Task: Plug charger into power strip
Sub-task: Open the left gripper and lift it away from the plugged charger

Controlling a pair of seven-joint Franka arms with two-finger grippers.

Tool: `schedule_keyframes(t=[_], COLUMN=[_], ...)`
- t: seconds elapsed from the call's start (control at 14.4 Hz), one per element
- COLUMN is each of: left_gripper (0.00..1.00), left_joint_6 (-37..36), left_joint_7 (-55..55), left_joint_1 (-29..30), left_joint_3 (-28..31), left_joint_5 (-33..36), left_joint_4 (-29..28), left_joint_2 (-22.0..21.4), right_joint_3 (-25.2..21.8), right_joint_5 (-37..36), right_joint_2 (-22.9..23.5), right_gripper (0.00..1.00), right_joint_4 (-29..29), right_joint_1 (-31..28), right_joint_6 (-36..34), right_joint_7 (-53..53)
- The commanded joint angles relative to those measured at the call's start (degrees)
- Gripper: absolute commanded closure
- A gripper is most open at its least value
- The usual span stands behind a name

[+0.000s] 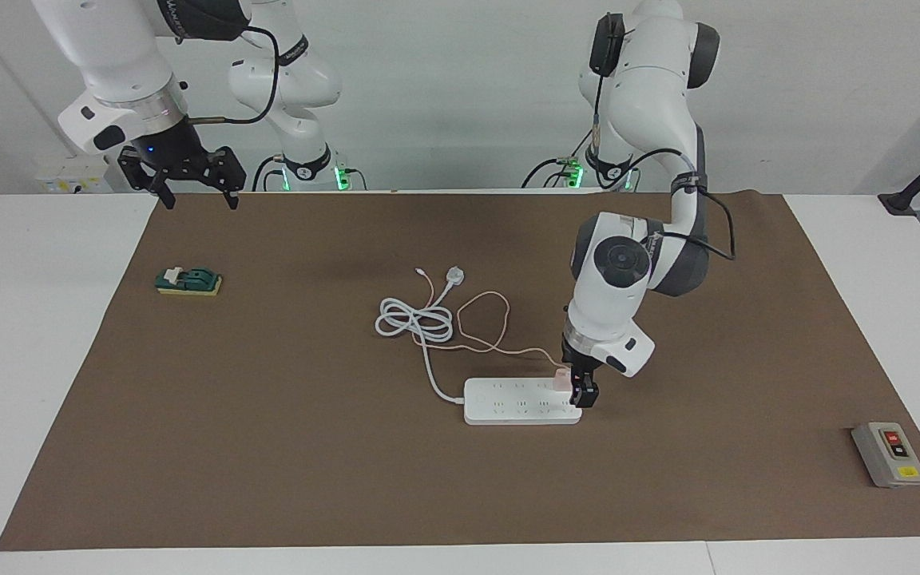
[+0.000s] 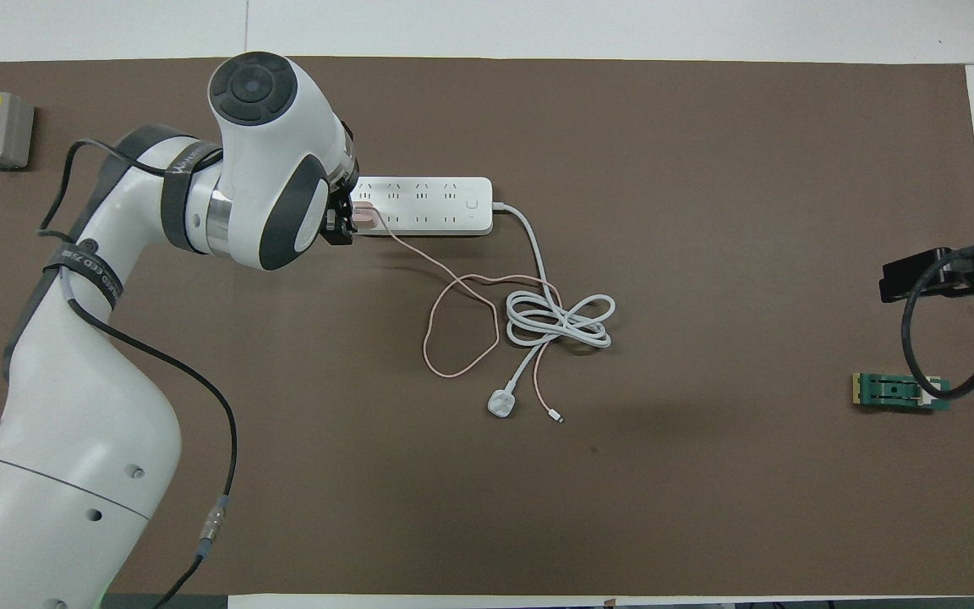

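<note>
- Right gripper [image 1: 199, 200]: fingers spread, holding nothing. It hangs over the edge of the brown mat [image 1: 268, 447] at the right arm's end of the bench [image 1: 29, 335]. This arm waits.
- Green block [image 1: 188, 281]: on the mat toward the right arm's end, well apart from everything else.
- White plug [image 1: 454, 276]: round-ended and lying loose. Its thick white cord [image 1: 416, 321] is coiled just beside it and runs on to the power strip.
- Pink cable [image 1: 485, 318]: a thin loop crossing the white coil. Its free tip lies near the white plug, and its other end runs to the charger.
- Charger [image 1: 561, 377]: a small pink cube standing on the power strip at the end toward the left arm, in the socket row nearer the robots. It looks seated.
- Power strip [image 1: 517, 403]: a flat white block, its long axis running from one arm's end of the bench to the other.
- Left gripper [image 1: 585, 397]: low over the strip's end, just beside the charger toward the left arm's end. It appears released, with the charger outside its grasp. This is the nearer arm. The next move is likely a straight lift away, clear of the cable.
- Grey switch box [image 1: 889, 454]: farthest from the robots, at the left arm's end. It has red and black buttons, and the red one seems to read OFF.
- Band lettering on the left arm: not readable.
</note>
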Motion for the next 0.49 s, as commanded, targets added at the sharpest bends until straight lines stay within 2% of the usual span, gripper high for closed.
schedule_keyframes(t=[0.0,0.21,0.42], left_gripper=[0.00,0.00,0.00], left_joint_6=[-2.7,-6.8,-13.4], left_joint_7=[4.9,15.3,30.7], left_joint_1=[1.8,3.7,6.2], left_joint_3=[-0.3,-0.5,-0.1], left_joint_5=[-0.6,-0.8,-0.7], left_joint_4=[-1.6,-1.3,-1.0], left_joint_2=[-5.1,-8.7,-12.5], right_joint_3=[0.2,0.2,0.2], right_joint_5=[-0.5,-0.5,-0.5], right_joint_2=[-0.8,-0.8,-0.8], right_gripper=[0.00,0.00,0.00], right_joint_4=[-0.3,-0.3,-0.3], right_joint_1=[-0.3,-0.3,-0.3], right_joint_6=[-0.9,-0.9,-1.0], right_joint_7=[-1.8,-1.8,-1.8])
